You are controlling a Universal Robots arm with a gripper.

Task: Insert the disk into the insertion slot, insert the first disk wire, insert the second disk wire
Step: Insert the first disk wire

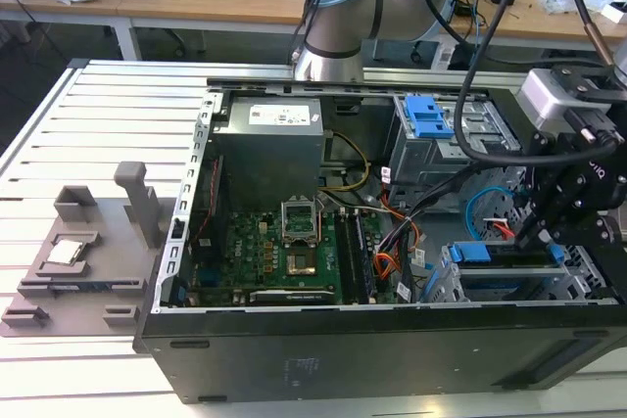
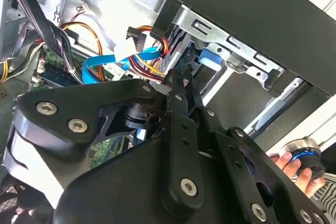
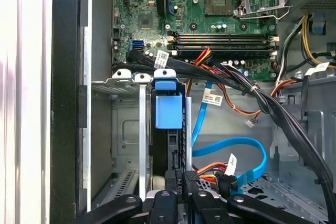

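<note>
In the exterior view, an open black computer case (image 1: 343,349) lies on a white slatted surface (image 1: 78,124). The arm's black gripper (image 1: 529,237) reaches into the case's corner at the exterior view's right. It is just above the flat black disk (image 1: 490,254) in its bright blue carrier, which sits inside the low perforated silver insertion slot (image 1: 534,289).

In the second wrist view, the gripper (image 2: 176,80) narrows to a tip close to the disk (image 2: 210,59). A person's hand (image 2: 283,161) shows beyond the case wall.

In the first wrist view, the disk (image 3: 169,111) sits in the insertion slot (image 3: 126,129). The fingers (image 3: 192,183) are drawn together, pinching a black plastic wire plug (image 3: 179,178) at the disk's near end. A bright blue flat cable (image 3: 247,142) loops just beside it.
</note>
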